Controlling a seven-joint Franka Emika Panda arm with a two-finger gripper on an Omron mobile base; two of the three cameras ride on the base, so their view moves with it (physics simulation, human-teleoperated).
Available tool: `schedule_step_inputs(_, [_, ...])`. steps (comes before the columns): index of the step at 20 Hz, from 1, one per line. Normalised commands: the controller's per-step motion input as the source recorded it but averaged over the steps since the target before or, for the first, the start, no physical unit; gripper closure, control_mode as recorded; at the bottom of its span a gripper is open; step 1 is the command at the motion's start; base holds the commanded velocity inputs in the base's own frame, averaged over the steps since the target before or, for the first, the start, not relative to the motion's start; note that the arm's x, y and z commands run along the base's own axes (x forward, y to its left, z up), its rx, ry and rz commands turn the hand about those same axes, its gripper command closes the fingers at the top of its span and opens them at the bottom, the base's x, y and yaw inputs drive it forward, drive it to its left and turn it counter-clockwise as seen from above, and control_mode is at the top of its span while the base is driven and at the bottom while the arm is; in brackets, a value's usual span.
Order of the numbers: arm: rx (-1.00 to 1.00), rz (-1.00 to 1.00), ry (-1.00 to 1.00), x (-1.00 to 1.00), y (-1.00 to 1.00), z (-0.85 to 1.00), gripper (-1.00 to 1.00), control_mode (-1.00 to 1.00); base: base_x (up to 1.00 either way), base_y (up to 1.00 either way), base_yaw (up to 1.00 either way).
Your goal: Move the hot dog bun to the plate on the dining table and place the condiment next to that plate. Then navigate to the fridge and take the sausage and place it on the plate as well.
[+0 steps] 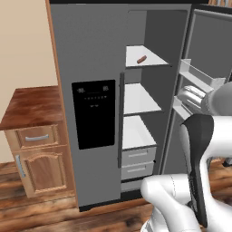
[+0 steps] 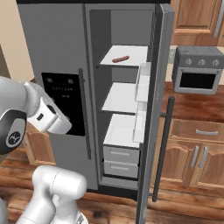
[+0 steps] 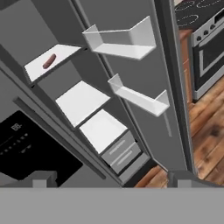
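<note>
The grey fridge stands in front of me with its right door swung open. The sausage, a small reddish-brown cylinder, lies alone on the top white shelf. My gripper is open and holds nothing. It hangs in front of the fridge at about middle-shelf height, well short of the sausage. Its hand sits to the right of the black dispenser panel. The hot dog bun, the plate, the dining table and the condiment are out of view.
The open fridge door with white door bins stands to the right of the shelves. An oven and wooden cabinets lie beyond it. A low cabinet with a reddish-brown top flanks the fridge's left.
</note>
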Motion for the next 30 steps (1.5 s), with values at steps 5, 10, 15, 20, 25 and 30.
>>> schedule_step_inputs(5, [0.05, 0.00, 0.14, 0.03, -0.01, 0.00, -1.00, -1.00, 0.00, 0.00, 0.00])
schedule_step_inputs(10, [0.00, 0.00, 0.02, 0.02, -0.01, 0.00, -1.00, -1.00, 0.00, 0.00, 0.00])
schedule_step_inputs(15, [0.00, 0.00, 0.01, 0.06, 0.00, 0.00, -1.00, 1.00, 0.26, 0.00, 0.00])
schedule_step_inputs(20, [0.00, 0.00, 0.00, 0.00, 0.00, 0.00, -1.00, 1.00, 0.66, 0.14, -0.08])
schedule_step_inputs(25, [0.00, 0.00, 0.00, 0.00, 0.00, 0.00, -1.00, 1.00, 0.69, 0.07, -0.23])
schedule_step_inputs(30, [0.00, 0.00, 0.00, 0.00, 0.00, 0.00, -1.00, 1.00, 0.67, 0.15, -0.26])
